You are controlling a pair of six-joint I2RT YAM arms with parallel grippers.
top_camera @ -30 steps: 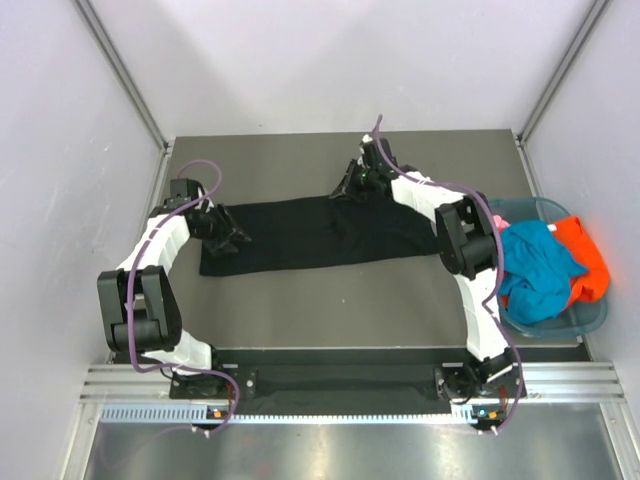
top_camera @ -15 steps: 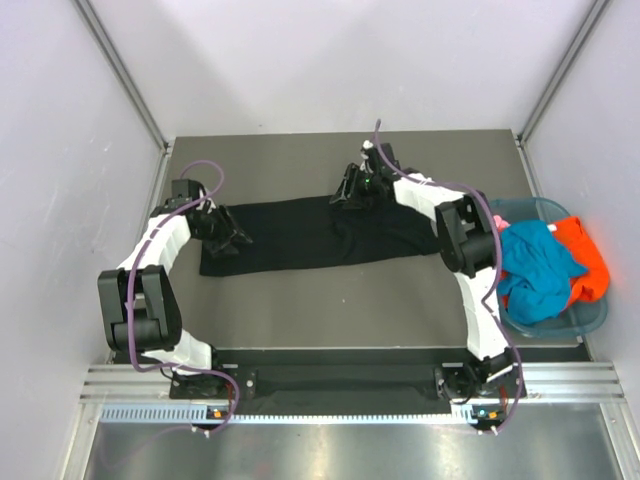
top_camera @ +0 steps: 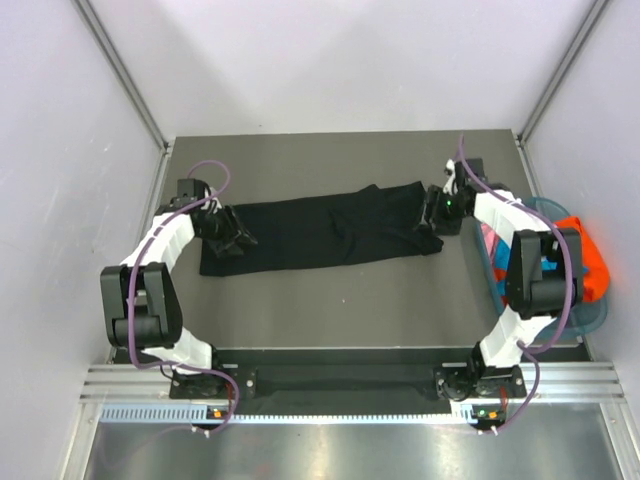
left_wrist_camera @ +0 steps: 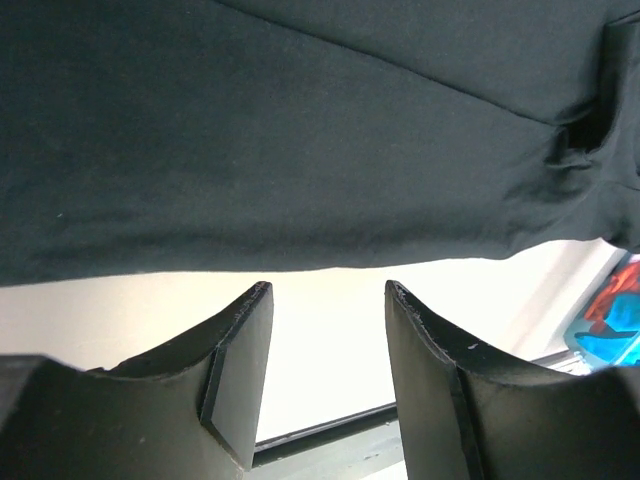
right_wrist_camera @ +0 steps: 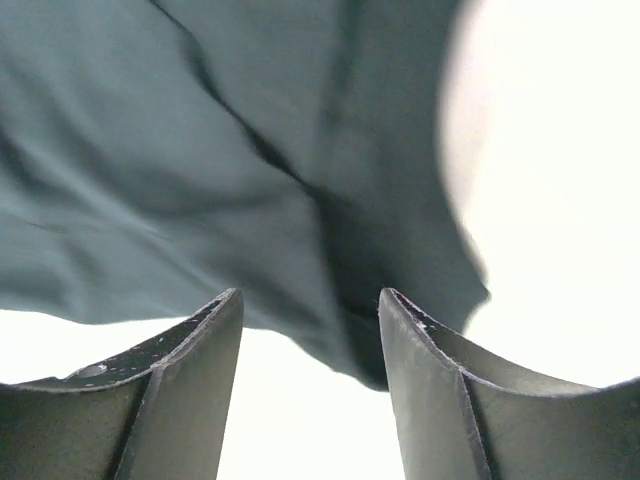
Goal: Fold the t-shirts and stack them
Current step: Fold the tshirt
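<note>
A black t-shirt (top_camera: 320, 232) lies folded into a long band across the middle of the table. My left gripper (top_camera: 238, 240) is low at its left end, and in the left wrist view its jaws (left_wrist_camera: 328, 288) stand open and empty just short of the cloth's edge (left_wrist_camera: 280, 140). My right gripper (top_camera: 430, 215) is at the shirt's right end, also open, with the black cloth (right_wrist_camera: 200, 170) just beyond the fingertips (right_wrist_camera: 310, 293) and nothing gripped. Orange (top_camera: 590, 255) and pink (top_camera: 488, 238) t-shirts sit in the basket at the right.
The translucent blue-green basket (top_camera: 597, 318) stands at the table's right edge, partly behind my right arm. Bare table lies in front of and behind the black shirt. Grey walls close in the left, right and back sides.
My right gripper has swung right from the black shirt's upper middle to its right end, and its jaws are opening. The left arm has stayed put.
</note>
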